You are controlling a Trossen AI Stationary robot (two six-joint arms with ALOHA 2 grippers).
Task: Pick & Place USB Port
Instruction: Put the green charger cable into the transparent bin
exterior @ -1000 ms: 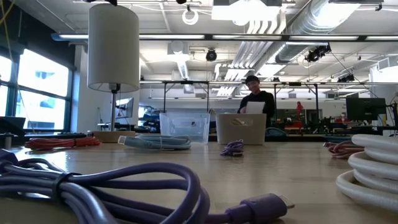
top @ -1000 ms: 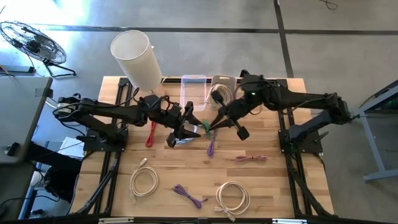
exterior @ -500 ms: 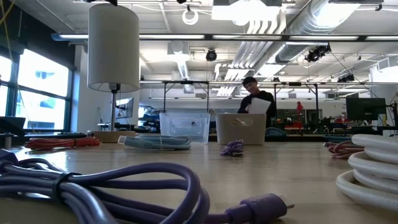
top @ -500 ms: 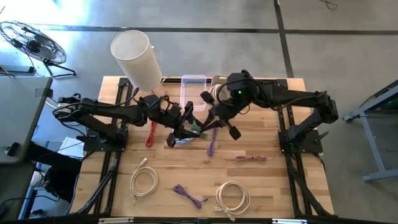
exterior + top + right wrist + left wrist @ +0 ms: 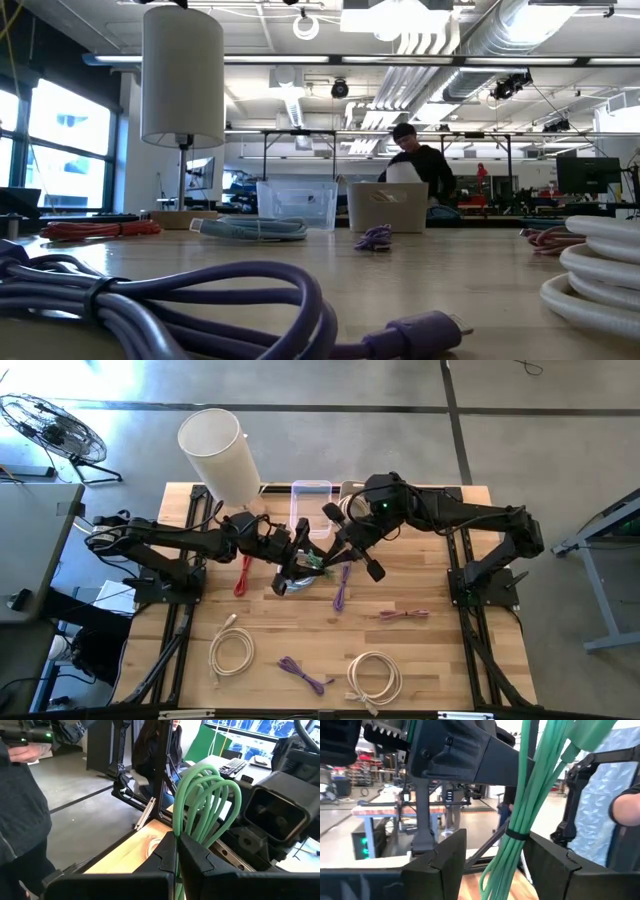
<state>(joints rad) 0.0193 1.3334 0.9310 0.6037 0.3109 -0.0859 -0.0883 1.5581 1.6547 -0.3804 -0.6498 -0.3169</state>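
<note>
A wooden table (image 5: 420, 650) is shown from above, with a white cylinder (image 5: 217, 452) standing at its far left corner and a clear bin and an opaque grey-beige bin set side by side at the far edge. The left arm (image 5: 170, 535) is extended from the left side and the right arm (image 5: 470, 520) from the right, and both are brought together over the middle of the table, just in front of the bins. The green cable (image 5: 318, 562), a bundled USB lead, is held in the air between the two grippers. The right gripper (image 5: 175, 851) is seen closed on the cable, the fingers pressed together below its looped end. The left gripper (image 5: 492, 851) is seen parted, with the straight strands of the cable passing between the fingers without visible contact. Other cables are spread over the table: a red cable (image 5: 241, 575) near the left arm, a purple cable (image 5: 340, 592) below the grippers, a pink cable (image 5: 404, 614) to the right, and, along the near edge, a white coil (image 5: 231, 650), a second purple cable (image 5: 303, 675) and a thicker white coil (image 5: 373, 678). A person (image 5: 415, 165) is visible in the room beyond the table.
</note>
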